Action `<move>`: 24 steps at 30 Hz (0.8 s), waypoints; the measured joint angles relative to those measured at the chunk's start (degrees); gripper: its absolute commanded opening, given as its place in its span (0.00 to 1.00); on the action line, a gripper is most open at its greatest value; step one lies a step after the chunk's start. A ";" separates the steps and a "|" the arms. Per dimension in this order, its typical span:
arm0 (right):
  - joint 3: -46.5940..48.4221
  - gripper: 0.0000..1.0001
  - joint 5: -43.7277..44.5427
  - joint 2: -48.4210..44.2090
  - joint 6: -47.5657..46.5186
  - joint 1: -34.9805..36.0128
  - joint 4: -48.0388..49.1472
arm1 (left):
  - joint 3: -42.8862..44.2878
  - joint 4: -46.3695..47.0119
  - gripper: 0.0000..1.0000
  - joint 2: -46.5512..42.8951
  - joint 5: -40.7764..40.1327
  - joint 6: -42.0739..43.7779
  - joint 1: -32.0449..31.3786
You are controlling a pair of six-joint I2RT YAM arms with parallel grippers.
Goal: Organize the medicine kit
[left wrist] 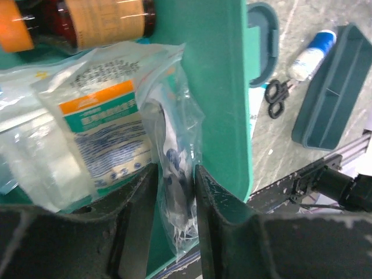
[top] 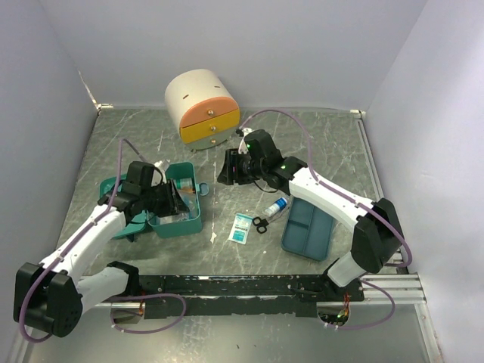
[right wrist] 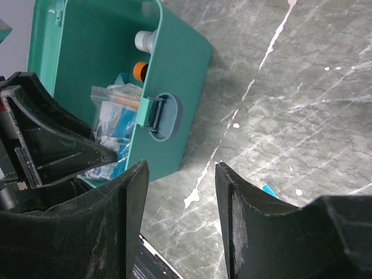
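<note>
My left hand [left wrist: 176, 195] is letting go of a clear plastic sachet [left wrist: 173, 116] over the open medicine kit [left wrist: 224, 87], which sits left on the table [top: 318, 144]. My right hand [right wrist: 181, 192] hangs released. Released against the kit's wall, the sachet could snag the rim and slip outside.

A robotics lab test cell: plain pale partition walls [top: 249, 45] box in a small marble-patterned bench [top: 340, 144], where a white left arm [top: 83, 242] and right arm [top: 333, 198] are bolted to a black rail [top: 227, 287], purple cables [top: 283, 112] looping loose.
</note>
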 measured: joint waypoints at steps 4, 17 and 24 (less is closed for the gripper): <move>-0.57 0.50 -0.57 0.00 -0.15 -0.02 0.81 | 2.47 -4.90 0.52 -0.33 -4.96 1.33 0.00; -2.99 0.50 -0.72 -0.22 0.37 -0.02 1.44 | 7.82 -9.55 0.34 -1.81 -7.10 3.69 0.00; -4.04 0.49 0.46 -0.55 1.55 -0.02 1.46 | 6.47 -11.34 0.44 0.59 -8.28 1.33 0.00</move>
